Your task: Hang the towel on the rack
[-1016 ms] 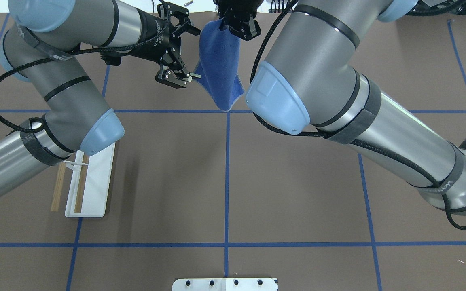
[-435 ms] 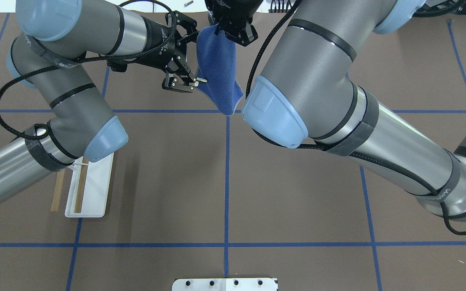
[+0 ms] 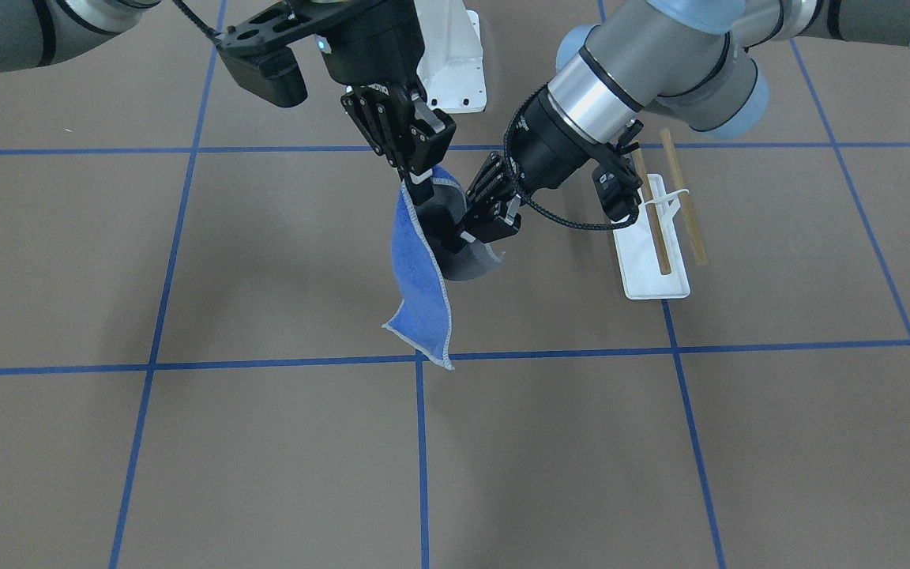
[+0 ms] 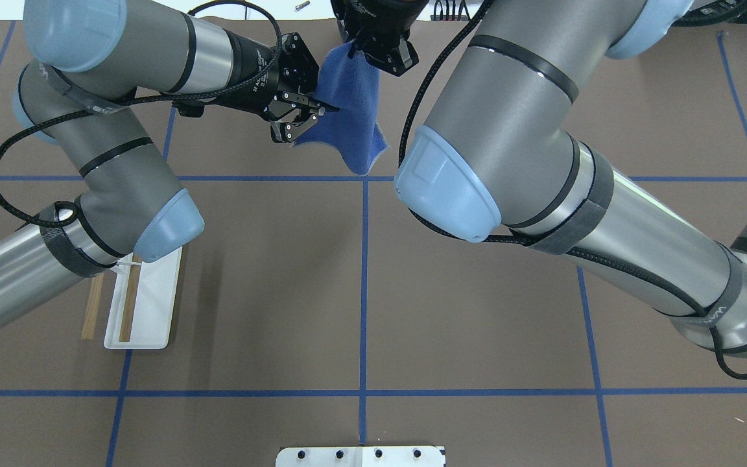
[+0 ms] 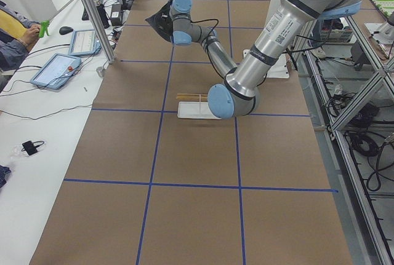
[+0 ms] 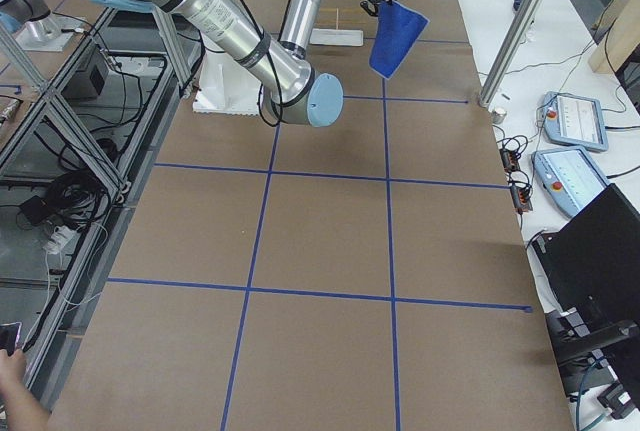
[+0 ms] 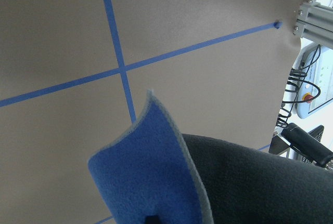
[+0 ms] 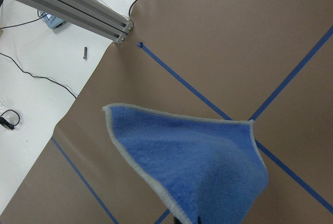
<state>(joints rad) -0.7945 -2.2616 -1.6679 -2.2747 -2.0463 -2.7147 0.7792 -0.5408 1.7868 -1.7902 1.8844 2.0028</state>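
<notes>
The right pincer holds one towel in the air above the brown bench while the left one is still closing on it. In the front-facing view the right pincer is pinched on the towel's top corner, and the cloth hangs down from it. The left pincer comes in from the side and is closing on the towel's dark grey face a little lower down. That view shows both faces, bright blue toward the right arm and grey toward the left one, with the pale stitched edge between. The overhead view shows only blue, and there the cloth's side edge is drawn out toward the left pincer's fingertips. The exterior right view also shows only a blue flap, and the exterior left view only a dark one. The left wrist camera sees a blue fold beside a broad grey sheet close to the lens. The right wrist camera sees blue alone, spread over the taped grid below. The rack stands well apart on the bench on the robot's left, its two wooden dowels bare. In the overhead view the left arm's elbow covers one end of it.
</notes>
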